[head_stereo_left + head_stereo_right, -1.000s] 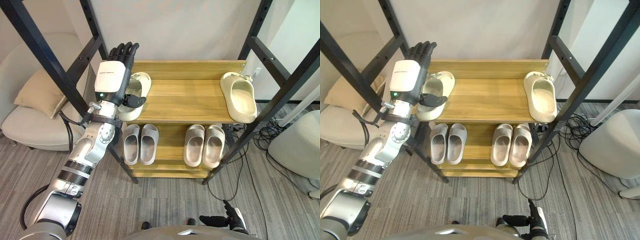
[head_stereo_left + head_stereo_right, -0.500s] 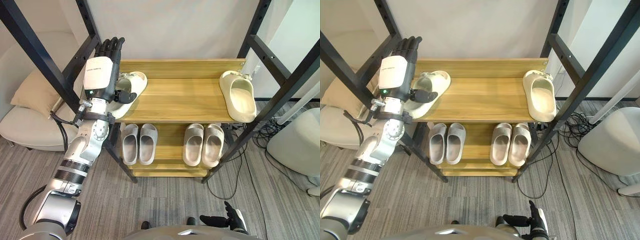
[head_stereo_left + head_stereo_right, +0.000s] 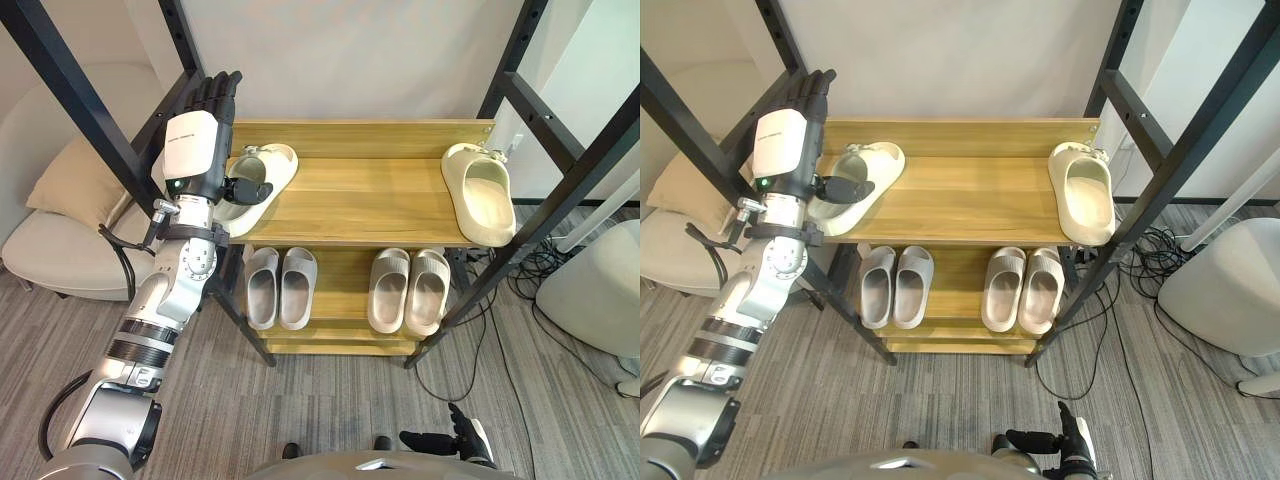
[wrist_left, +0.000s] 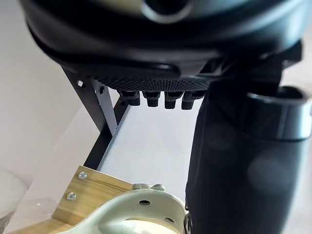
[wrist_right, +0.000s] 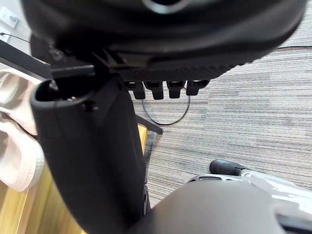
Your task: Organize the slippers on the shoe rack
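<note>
A cream slipper [image 3: 275, 165] lies aslant at the left end of the wooden rack's top shelf [image 3: 360, 205], toe towards the back. Its mate [image 3: 480, 195] lies at the shelf's right end. My left hand [image 3: 193, 150] stands open at the left end, fingers straight up beside the slipper, thumb [image 4: 234, 161] reaching over the slipper's heel [image 4: 141, 214]. Whether the thumb touches it I cannot tell. My right hand [image 3: 440, 438] hangs low in front of the rack, open and holding nothing.
The lower shelf holds a grey pair [image 3: 280, 288] and a beige pair [image 3: 410, 290]. Black slanted frame posts [image 3: 95, 115] flank the rack. A pale armchair with a beige cushion [image 3: 75, 190] stands left, a white pouf [image 3: 595, 285] right.
My left hand has drawn leftwards to the shelf's end, uncovering more of the left slipper, whose heel now lies a little further left. The right slipper has not moved.
</note>
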